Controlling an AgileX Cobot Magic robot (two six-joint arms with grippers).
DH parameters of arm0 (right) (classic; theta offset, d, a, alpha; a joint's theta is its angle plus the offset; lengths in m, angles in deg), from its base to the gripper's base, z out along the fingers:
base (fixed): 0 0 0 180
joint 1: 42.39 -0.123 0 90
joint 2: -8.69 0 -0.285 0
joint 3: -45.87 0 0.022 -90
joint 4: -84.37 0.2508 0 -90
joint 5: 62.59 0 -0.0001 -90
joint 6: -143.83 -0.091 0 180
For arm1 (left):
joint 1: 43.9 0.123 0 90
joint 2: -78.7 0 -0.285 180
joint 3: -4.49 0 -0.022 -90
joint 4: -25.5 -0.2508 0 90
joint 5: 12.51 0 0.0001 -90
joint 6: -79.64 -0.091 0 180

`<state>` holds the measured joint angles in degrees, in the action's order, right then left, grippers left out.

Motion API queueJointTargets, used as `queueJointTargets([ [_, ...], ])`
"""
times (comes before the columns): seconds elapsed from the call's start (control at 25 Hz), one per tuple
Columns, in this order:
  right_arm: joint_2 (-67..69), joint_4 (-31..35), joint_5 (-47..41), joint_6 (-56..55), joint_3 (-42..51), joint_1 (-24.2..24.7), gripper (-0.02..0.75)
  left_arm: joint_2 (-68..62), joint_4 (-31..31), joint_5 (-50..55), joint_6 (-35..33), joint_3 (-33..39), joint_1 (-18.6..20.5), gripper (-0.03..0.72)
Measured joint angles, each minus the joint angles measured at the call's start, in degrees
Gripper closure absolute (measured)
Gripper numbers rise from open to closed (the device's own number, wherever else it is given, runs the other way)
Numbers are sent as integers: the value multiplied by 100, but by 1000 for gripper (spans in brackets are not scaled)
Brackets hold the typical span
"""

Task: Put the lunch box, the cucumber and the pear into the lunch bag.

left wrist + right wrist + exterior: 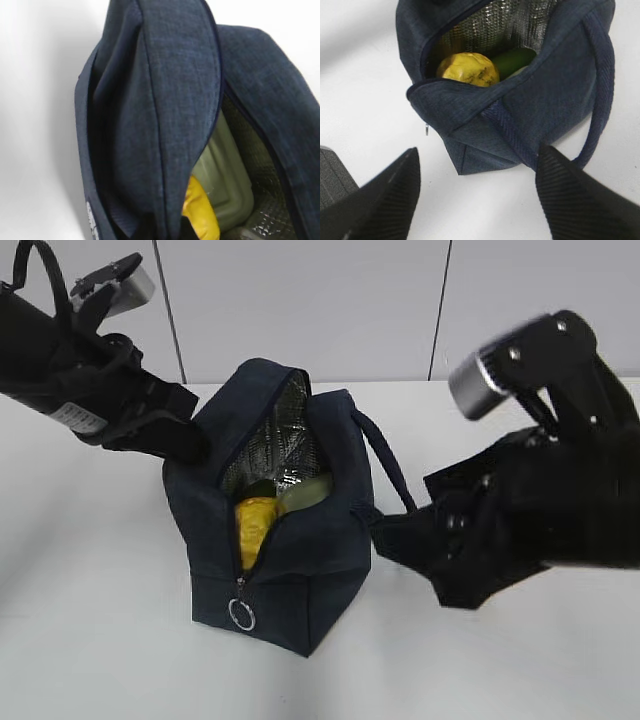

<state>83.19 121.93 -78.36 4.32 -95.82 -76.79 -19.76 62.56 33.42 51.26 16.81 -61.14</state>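
The navy lunch bag (pixel 300 570) stands open mid-table. Inside it are the yellow pear (pixel 255 525), the sage-green lunch box lid (pixel 308 492) and a bit of the dark green cucumber (pixel 262 487). My left gripper (pixel 188 443) is shut on the bag's left top flap; in the left wrist view (pixel 172 234) the flap (pixel 170 100) fills the frame, with the pear (pixel 200 212) and lunch box (pixel 225 175) beside it. My right gripper (pixel 412 565) is open and empty by the strap handle (pixel 385 465). Its view (pixel 477 195) shows the bag (pixel 520 115), pear (pixel 468 70) and cucumber (pixel 512 60).
The bag stands on a white table (pixel 100 640) with a pale wall behind. The silver ring pull (pixel 241 614) hangs at the low front end of the open zipper. The silvery lining (pixel 275 445) shows inside the raised flap.
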Motion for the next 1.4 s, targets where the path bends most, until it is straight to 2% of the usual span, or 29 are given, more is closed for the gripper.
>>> queueJointTargets([
  [0.16, -143, 1133, 708, 1136, 462, -507, 195, 0, -42, -11, 0, 0, 0, 667],
  [0.32, -143, 1381, 1030, 1480, 610, -960, 253, 0, -49, -40, 0, 0, 0, 667],
  [0.44, -153, 1537, 1182, 1516, 618, -1067, 296, 0, -49, -45, -11, 0, 0, 667],
  [0.56, -153, 1697, 1229, 1529, 618, -1081, 308, 0, -49, -45, -114, 0, 0, 648],
  [0.64, -153, 1737, 1233, 1529, 618, -1081, 310, 7, -54, -45, -199, 0, 0, 583],
  [0.8, -153, 1775, 1267, 1529, 618, -1081, 314, 119, -74, -52, -301, 0, 0, 331],
  [0.88, -153, 1928, 1320, 1538, 607, -1081, 318, 263, -80, -33, -372, 0, 0, 260],
  [1.08, -153, 2400, 1368, 1538, 534, -1081, 327, 633, -68, 131, -710, 0, 0, 226],
  [1.24, -153, 2584, 1023, 1572, 513, -1081, 328, 855, 57, 258, -1054, 0, 0, 222],
  [1.4, -153, 2679, 747, 2554, 554, -1081, 340, 988, 111, 401, -1340, 0, 0, 222],
])
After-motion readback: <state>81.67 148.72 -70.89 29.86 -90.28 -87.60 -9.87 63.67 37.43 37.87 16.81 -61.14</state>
